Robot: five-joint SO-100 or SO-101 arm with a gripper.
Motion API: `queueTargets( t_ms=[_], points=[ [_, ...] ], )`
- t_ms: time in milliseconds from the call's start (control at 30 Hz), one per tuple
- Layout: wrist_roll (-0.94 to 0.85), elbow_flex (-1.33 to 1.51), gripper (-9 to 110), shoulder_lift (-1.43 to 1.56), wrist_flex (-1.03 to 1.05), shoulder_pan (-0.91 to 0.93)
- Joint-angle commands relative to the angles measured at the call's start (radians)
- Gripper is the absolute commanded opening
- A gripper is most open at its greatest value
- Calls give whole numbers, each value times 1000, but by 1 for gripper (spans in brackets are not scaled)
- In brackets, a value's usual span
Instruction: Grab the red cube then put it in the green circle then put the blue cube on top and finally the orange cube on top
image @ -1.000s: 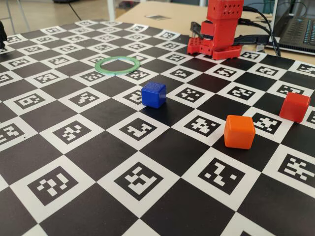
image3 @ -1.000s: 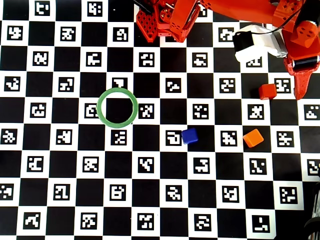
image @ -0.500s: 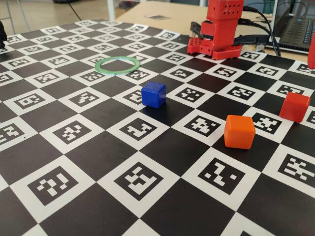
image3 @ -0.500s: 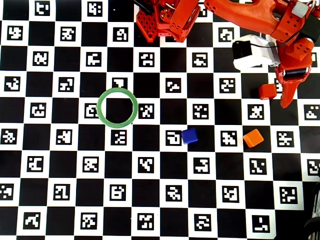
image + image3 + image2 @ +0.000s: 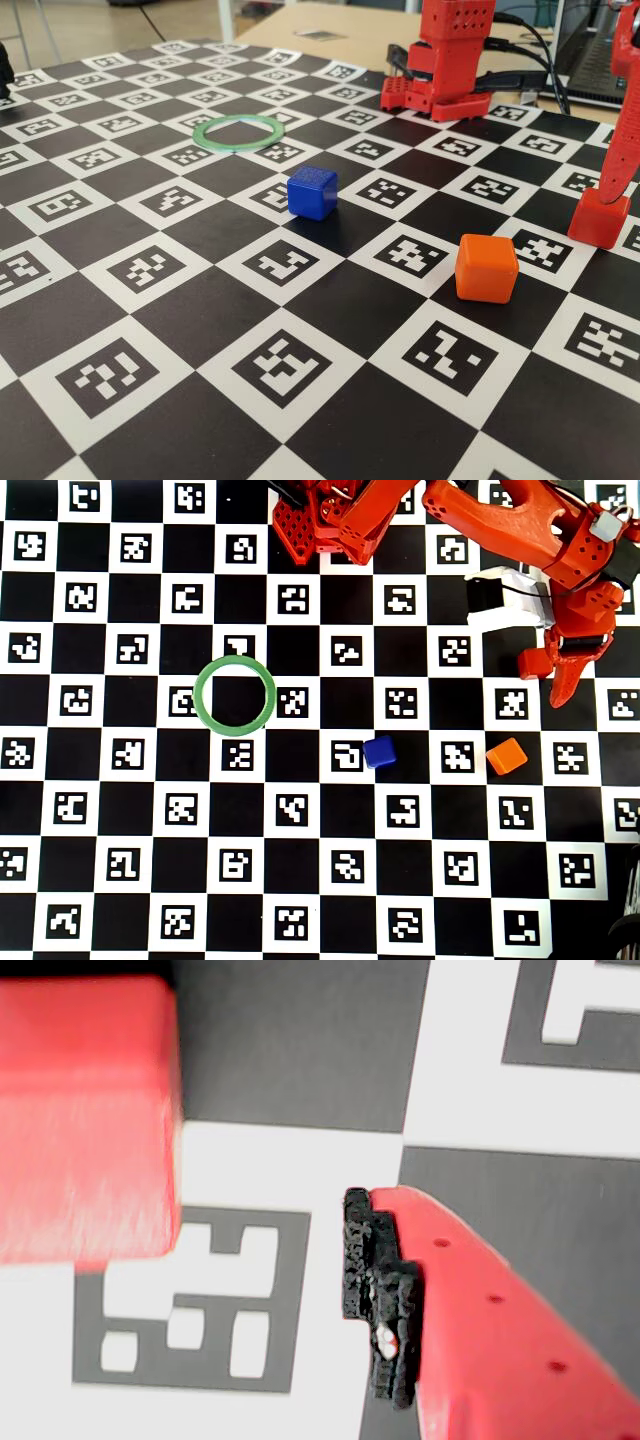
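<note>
The red plastic two-finger gripper [image 5: 553,680] has descended beside the small matte red cube [image 5: 535,663]. Its jaws are spread, the cube unpinched on the checkered marker mat [image 5: 300,810]. Grasp is imminent; the thin pale green ring [image 5: 235,695] lies well apart, empty.

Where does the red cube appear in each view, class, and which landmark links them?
Fixed view: red cube at the right edge, beyond the orange cube.
Wrist view: red cube fills the upper left.
Overhead view: red cube upper right.
Shared landmark: the gripper finger beside it.
</note>
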Motion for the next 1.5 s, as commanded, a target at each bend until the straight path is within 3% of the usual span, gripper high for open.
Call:
queueTargets(
  t_ms=[0, 633, 1467],
  points=[
    [5, 5, 53, 18, -21, 2],
    [-60, 141, 53, 37, -179, 51],
    [-3, 138, 53, 41, -238, 31]
  ],
)
